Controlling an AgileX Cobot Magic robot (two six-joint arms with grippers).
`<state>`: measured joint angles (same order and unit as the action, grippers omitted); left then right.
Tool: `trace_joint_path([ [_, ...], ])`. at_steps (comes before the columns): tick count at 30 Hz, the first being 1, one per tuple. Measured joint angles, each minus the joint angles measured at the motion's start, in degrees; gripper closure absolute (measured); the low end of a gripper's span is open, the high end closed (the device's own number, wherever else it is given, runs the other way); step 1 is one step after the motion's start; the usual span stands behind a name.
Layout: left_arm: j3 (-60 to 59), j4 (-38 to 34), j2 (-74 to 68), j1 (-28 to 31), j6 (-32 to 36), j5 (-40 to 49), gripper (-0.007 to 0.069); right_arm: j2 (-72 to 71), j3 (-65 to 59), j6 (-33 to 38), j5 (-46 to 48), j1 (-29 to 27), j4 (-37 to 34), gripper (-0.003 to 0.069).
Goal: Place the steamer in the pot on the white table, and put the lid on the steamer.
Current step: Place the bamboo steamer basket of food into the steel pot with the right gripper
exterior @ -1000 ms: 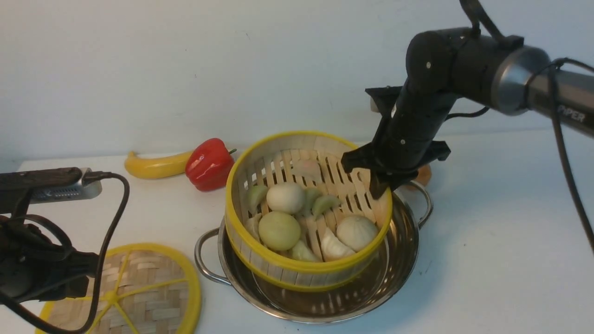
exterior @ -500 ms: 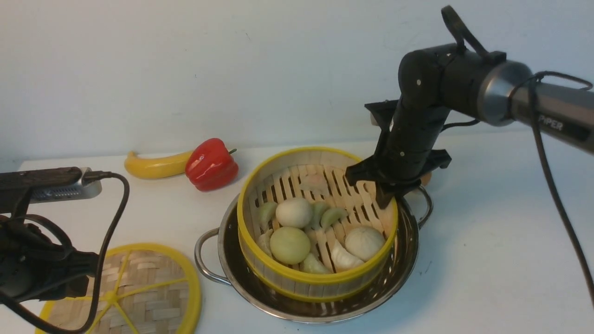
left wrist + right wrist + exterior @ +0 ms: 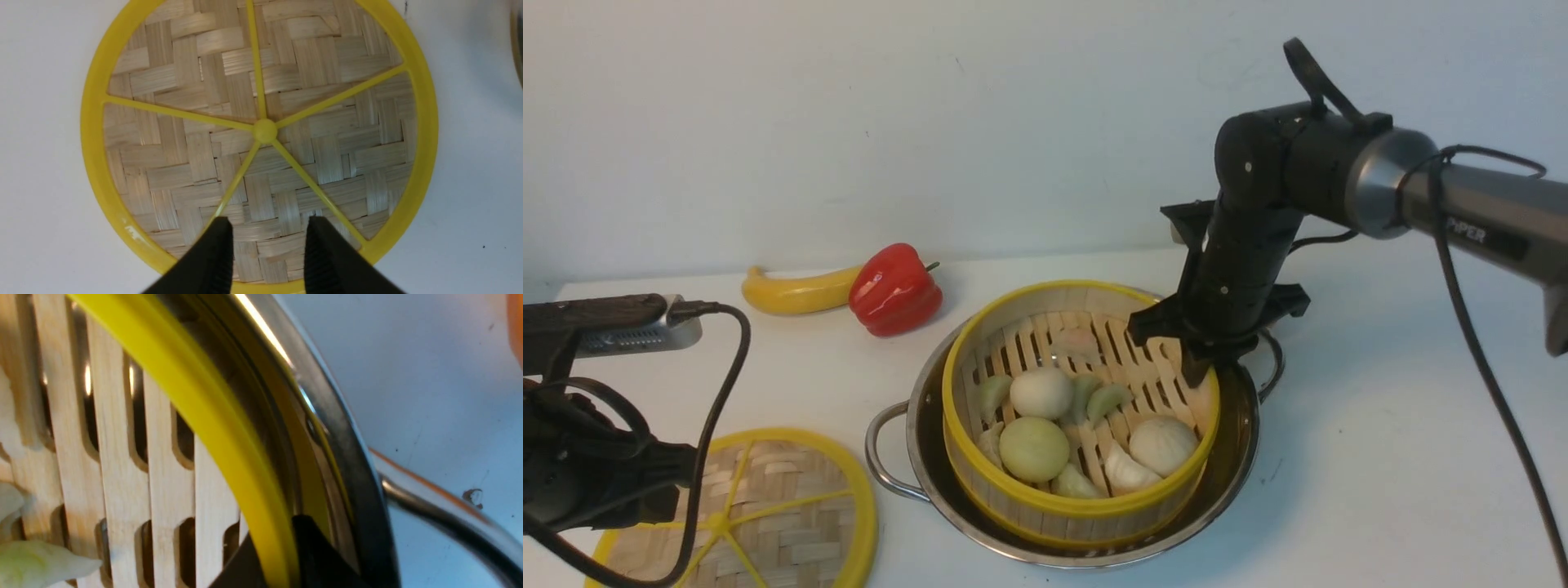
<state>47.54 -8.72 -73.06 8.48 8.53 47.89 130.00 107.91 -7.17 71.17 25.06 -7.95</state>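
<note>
Front view caught the steamer (image 3: 1086,510) sitting inside the pot (image 3: 1227,461), its yellow rim above the steel rim and pale green and white dumplings and buns on its slatted floor. Whether its base had reached the pot's bottom could not be told. A band of bare steel showed between basket and pot on the right, while the gap on the near side was slimmer.

The right gripper (image 3: 1199,369) pinched the steamer's far right rim. In the right wrist view its black fingers (image 3: 322,555) were closed tight on the yellow band, just inside the pot's rim and near a loop handle. White lettering on the right arm (image 3: 1494,220) read "PIPER".

The lid (image 3: 776,506) lay flat on the table (image 3: 1380,457) at front left, near the pot's left handle but apart from it, and partly cut by the frame. In the left wrist view the left gripper (image 3: 269,223) hung over the lid's edge, jaws moderately parted and holding nothing. Contact with the weave could not be judged.

A red pepper (image 3: 894,290) and a banana (image 3: 792,294) lay side by side at back left, the pepper close to the pot. Bare white tabletop stretched from the pot's right side to the frame's edge.
</note>
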Motion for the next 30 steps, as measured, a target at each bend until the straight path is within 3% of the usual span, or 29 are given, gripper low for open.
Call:
trace_joint_path([
  [30,0.0,0.0,0.0,0.0,0.0,0.0,0.0384,0.4,0.0,-1.1,0.0,0.1,1.4,0.0594],
])
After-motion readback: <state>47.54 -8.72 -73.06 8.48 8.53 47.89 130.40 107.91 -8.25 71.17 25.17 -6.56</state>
